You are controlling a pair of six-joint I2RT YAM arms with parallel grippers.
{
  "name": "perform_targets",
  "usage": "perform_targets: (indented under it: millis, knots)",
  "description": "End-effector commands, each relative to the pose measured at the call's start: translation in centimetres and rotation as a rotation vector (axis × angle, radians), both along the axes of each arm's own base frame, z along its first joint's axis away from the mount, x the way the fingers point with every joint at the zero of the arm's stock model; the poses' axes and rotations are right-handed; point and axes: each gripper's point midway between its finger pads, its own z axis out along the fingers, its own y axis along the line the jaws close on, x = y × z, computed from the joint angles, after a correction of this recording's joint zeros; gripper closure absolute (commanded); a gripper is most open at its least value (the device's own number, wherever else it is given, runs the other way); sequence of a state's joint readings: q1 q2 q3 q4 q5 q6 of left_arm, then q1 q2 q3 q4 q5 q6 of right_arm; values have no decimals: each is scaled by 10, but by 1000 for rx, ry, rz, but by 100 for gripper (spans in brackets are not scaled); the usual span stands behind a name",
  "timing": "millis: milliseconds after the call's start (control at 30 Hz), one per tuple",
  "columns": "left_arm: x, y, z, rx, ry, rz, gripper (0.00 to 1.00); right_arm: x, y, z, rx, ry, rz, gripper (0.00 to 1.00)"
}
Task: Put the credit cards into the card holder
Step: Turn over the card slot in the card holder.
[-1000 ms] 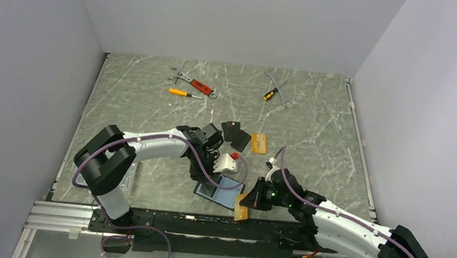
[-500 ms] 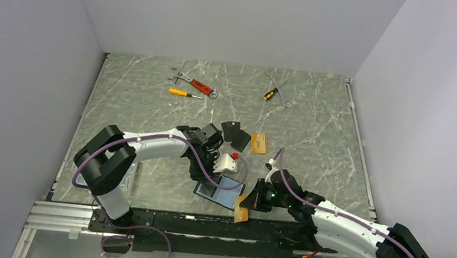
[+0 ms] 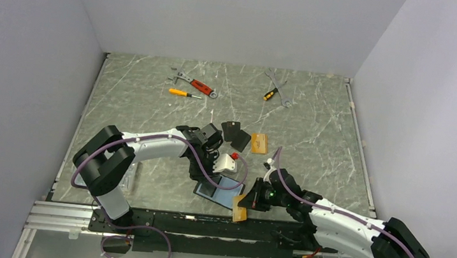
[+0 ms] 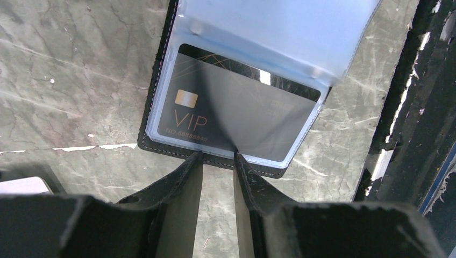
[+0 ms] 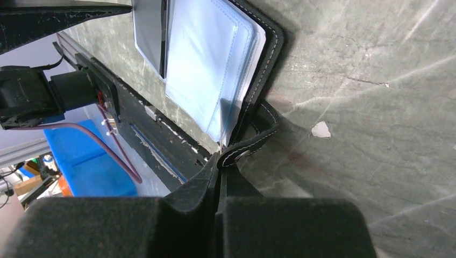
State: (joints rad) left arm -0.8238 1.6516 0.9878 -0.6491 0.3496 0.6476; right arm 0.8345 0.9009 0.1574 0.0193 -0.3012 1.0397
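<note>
The black card holder (image 3: 219, 191) lies open near the table's front edge, clear sleeves up. In the left wrist view its stitched edge (image 4: 161, 144) frames a black VIP card (image 4: 236, 113) inside a sleeve. My left gripper (image 4: 218, 155) is narrowly open, tips on that edge, nothing between them; it also shows from above (image 3: 210, 170). My right gripper (image 3: 249, 198) is shut on a gold-orange card (image 3: 240, 208) at the holder's right side. In the right wrist view that card is hidden, and the gripper's tips (image 5: 221, 157) touch the holder's strap (image 5: 258, 137).
Two black cards (image 3: 236, 135) and another gold-orange card (image 3: 259, 143) lie behind the holder. A small white piece with a red part (image 3: 227, 162) belongs to my left gripper. Wrenches and screwdrivers (image 3: 195, 86) (image 3: 278, 89) lie at the back. The metal rail (image 3: 159, 214) runs along the front.
My right gripper with the gold-orange card has crept slightly left toward the holder. The left arm and the holder have not moved.
</note>
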Motion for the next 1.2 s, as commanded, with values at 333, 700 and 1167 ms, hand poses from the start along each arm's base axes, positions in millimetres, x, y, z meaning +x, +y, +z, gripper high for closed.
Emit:
perform_targets:
  millis: [333,700,1167]
  knots:
    - [2,-6,17,-44,-36,-26,67,10,16,-3,29,3,26,100]
    - [-7,-32,60,-154,-1,-51,67,24,29,1,47,-21,37,100]
    - [-25,-42,52,-139,1,-103,67,43,50,23,95,-86,67,100]
